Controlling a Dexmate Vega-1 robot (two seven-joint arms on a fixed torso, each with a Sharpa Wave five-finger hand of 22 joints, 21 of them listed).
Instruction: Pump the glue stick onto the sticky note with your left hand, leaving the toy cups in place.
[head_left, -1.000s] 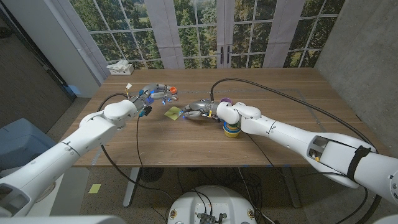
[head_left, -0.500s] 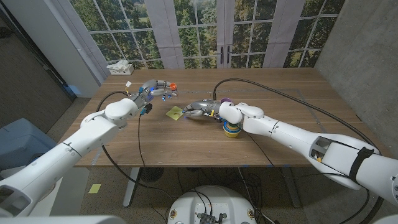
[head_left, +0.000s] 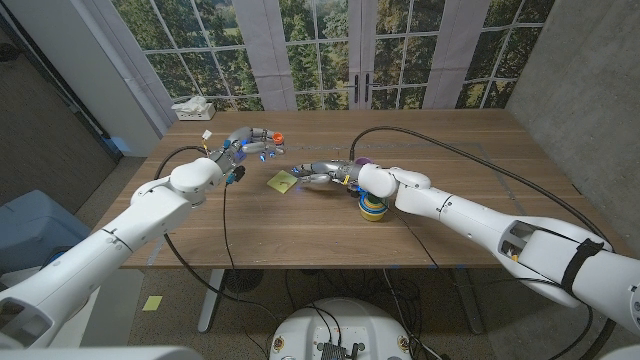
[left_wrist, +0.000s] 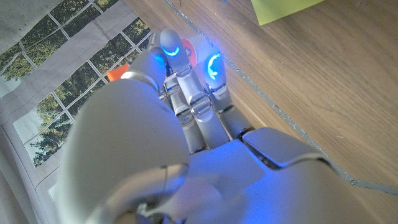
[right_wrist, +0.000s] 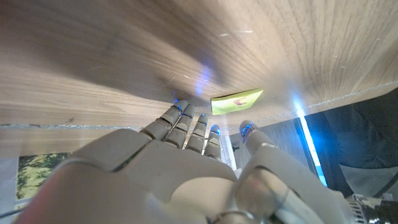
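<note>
The yellow sticky note lies mid-table, also seen in the wrist views. My left hand hovers beyond it towards the far left and holds the glue stick. The stick's orange end pokes out past the fingertips. My right hand is open, fingers stretched out with their tips at the note's right edge. A stack of toy cups stands just under my right wrist. A purple cup sits behind the wrist.
A white tissue box stands at the far left corner of the table. A small white tag lies near my left hand. A black cable arcs over the right side, another trails off the front edge.
My left hand has drawn the glue stick a little away from the note, towards the far side. My right hand has stayed by the note.
</note>
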